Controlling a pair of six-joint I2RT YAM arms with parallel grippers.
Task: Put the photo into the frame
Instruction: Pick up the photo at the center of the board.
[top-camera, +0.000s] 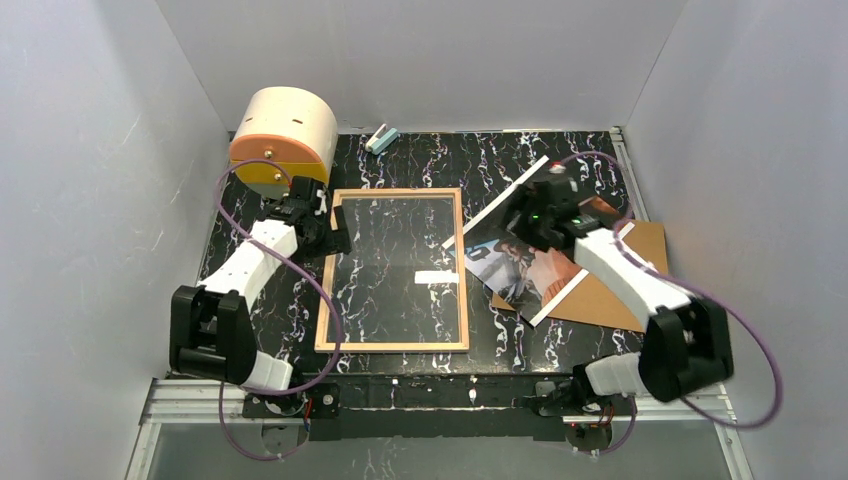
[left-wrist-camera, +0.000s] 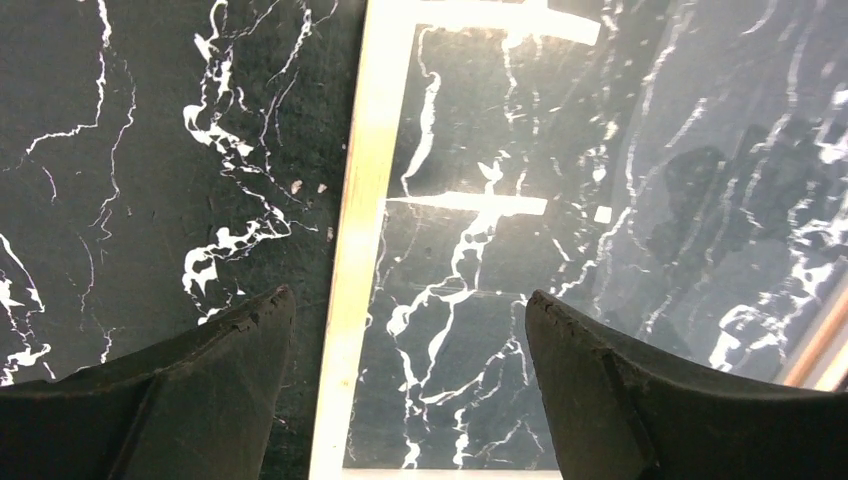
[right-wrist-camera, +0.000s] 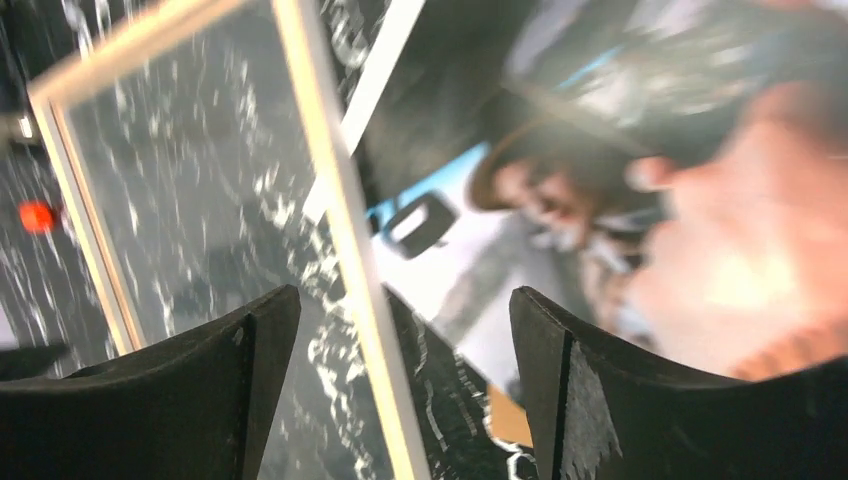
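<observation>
**Both grippers open, photo outside the frame**

Frame (top-camera: 392, 270) lies flat mid-table on the black marble top (top-camera: 500, 165), glass showing the marble thru it. Photo (top-camera: 520, 255) is to its right, turned at an angle, partly on top of the brown backing board (top-camera: 615, 290). 1 corner of the photo reaches the frame's right rim; I can't tell if it overlaps or just touches.

L gripper (left-wrist-camera: 410, 320): I see the jaws apart, w/ 1 finger either side of the frame's left rim near the far-left corner. Wide gap, nothing pinched.

R gripper (right-wrist-camera: 405, 335): jaws apart too, hovering over the photo's left part next to the frame's right rim. The wrist view is blurry, but nothing is gripped.

Back left there's a cream drum w/ an orange face (top-camera: 283, 135). A small pale-blue item (top-camera: 381, 139) sits at the back edge.
</observation>
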